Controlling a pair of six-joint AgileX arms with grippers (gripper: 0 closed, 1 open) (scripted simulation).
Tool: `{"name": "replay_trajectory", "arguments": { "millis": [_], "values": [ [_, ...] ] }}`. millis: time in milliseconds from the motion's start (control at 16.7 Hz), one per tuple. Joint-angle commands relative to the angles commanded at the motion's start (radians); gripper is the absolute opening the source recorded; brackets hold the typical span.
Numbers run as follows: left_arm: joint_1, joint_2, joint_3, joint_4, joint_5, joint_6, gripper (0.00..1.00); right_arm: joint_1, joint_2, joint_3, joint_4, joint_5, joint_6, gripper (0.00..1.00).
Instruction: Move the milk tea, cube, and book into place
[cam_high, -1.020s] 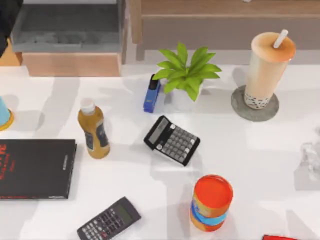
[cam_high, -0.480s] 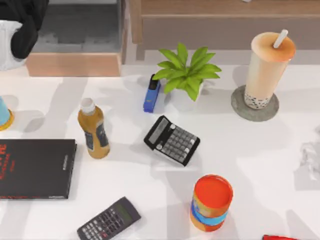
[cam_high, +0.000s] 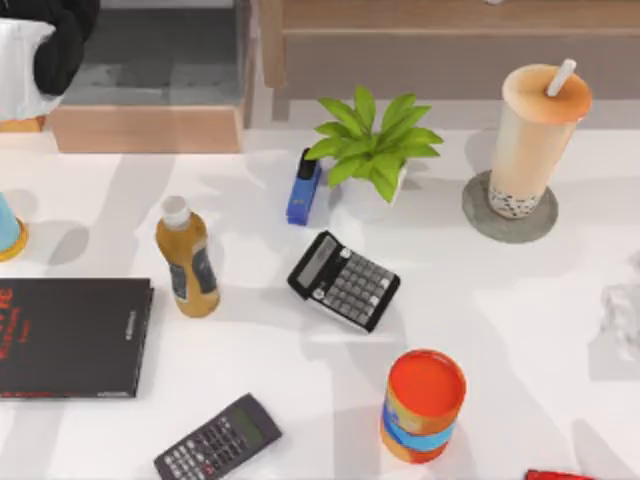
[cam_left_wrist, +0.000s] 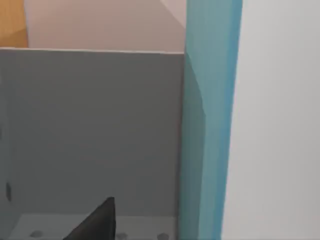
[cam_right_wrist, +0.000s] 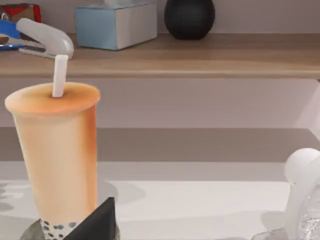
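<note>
A white table seen from above, crowded with desk items. The milk tea (cam_high: 538, 135) stands upright on a round grey coaster (cam_high: 509, 212) at the table's far right, its white straw poking through the lid. In the right wrist view the same cup (cam_right_wrist: 56, 155) sits close by, dark pearls at its base, in front of a wooden shelf (cam_right_wrist: 165, 57) holding a blue tissue box (cam_right_wrist: 116, 24) and a dark round vase (cam_right_wrist: 189, 17).

The left arm (cam_high: 45, 45) is at the top left corner, over a grey drawer-like tray (cam_high: 160, 60) — I cannot tell how its jaws stand. Its wrist view shows a tall teal-blue edge upright just beside a grey wall (cam_left_wrist: 95, 130).

Elsewhere on the table: a potted green plant (cam_high: 372, 148) near the back centre, a blue stapler (cam_high: 304, 187) just left of it, a tilted calculator (cam_high: 343, 280) in the middle, an amber bottle (cam_high: 187, 258) with a white cap to its left, a flat black book (cam_high: 72, 337) at the left edge, a second calculator (cam_high: 218, 438) at the front, and an orange can (cam_high: 424, 403) front and right of centre.
</note>
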Motion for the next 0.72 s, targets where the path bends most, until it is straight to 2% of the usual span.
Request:
{"name": "replay_trajectory", "arguments": {
  "millis": [360,720],
  "values": [
    [0.003,0.032,0.046,-0.014,0.003,0.000,1.00,0.000,0.000,0.000,0.000,0.000,0.000,1.00],
    [0.003,0.032,0.046,-0.014,0.003,0.000,0.55,0.000,0.000,0.000,0.000,0.000,0.000,1.00]
  ]
}}
